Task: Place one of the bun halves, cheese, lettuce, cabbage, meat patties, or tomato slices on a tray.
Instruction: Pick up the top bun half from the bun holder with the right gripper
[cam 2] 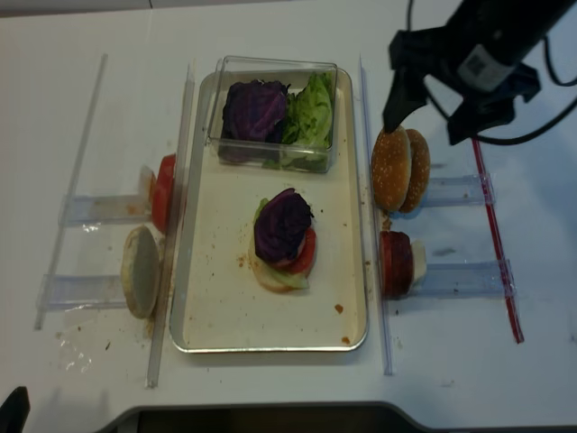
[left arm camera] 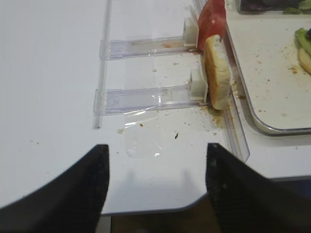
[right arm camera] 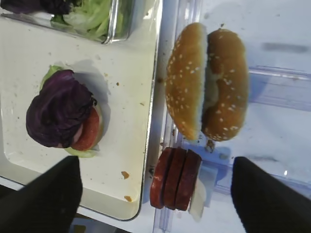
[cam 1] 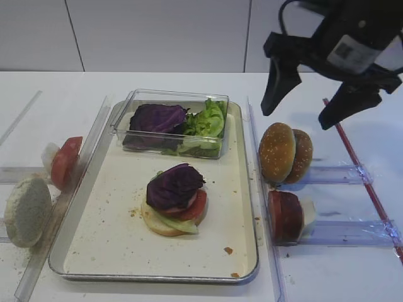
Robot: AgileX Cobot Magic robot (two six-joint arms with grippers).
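Nearest the front edge of the white counter [cam 1: 157,289], the left gripper [left arm camera: 154,189] hangs in the air over bare surface with its two black fingers spread wide and nothing between them. Just beyond it, at the left rim of the large cream-coloured rectangular tray with the silvery raised rim [cam 1: 94,251], a pale floury bun half [cam 1: 26,211] stands on edge in a clear plastic rack, and behind that a bright orange-red tomato slice [cam 1: 65,161] stands in the next rack. On the tray's middle sits a partly built burger — a bun base with light-green lettuce, a tomato slice and a dark purple crinkled cabbage leaf [cam 1: 173,185] on top. Off the tray's right rim, three thick dark reddish-brown meat patties [right arm camera: 176,178] stand side by side on edge with a pale cheese slice against them; further back the golden-brown sesame-speckled bun tops [cam 1: 278,152] lean together in their own rack. At the tray's far end a small clear plastic box [cam 1: 171,123] holds more purple cabbage and frilly light-green lettuce [cam 1: 208,119]. Above the buns, the right gripper [cam 1: 308,104] hovers in the air — its black fingers wide apart and empty.
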